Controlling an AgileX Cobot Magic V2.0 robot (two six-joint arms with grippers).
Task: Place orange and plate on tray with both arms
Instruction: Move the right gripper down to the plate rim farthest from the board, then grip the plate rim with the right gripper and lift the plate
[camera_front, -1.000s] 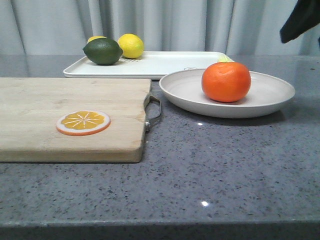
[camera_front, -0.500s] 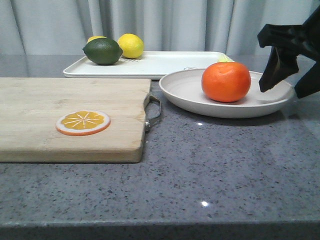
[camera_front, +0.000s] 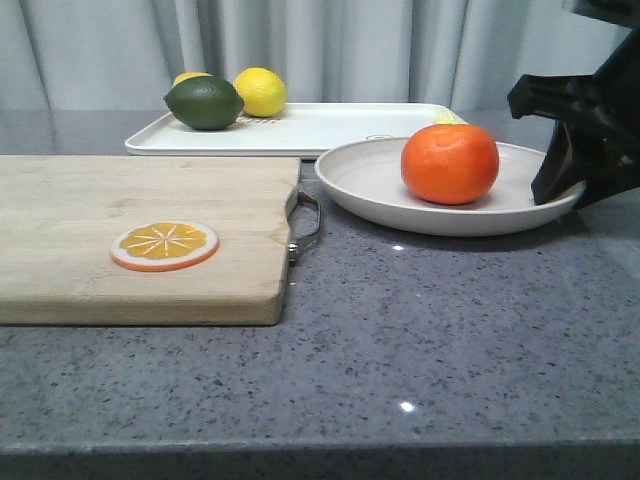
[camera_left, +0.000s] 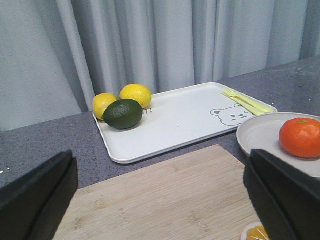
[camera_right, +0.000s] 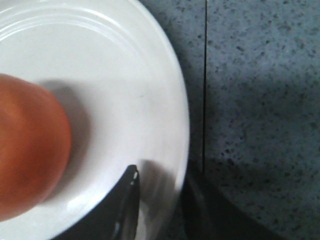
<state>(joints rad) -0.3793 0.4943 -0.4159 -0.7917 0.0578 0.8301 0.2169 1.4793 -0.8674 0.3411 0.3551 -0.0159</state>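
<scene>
The orange sits in the off-white plate on the grey counter, just in front of the white tray. My right gripper is at the plate's right rim. In the right wrist view my right gripper is closing and straddles the rim, one finger inside the plate and one outside, with the orange close by. My left gripper is wide open and empty above the cutting board; it sees the tray, the plate and the orange.
A wooden cutting board with a metal handle lies at the left, with an orange slice on it. A dark green lime and two lemons sit on the tray's left end. A pale yellow utensil lies on its right end.
My right gripper has come in from the upper right and dropped onto the plate's right rim. The plate and orange have barely shifted.
</scene>
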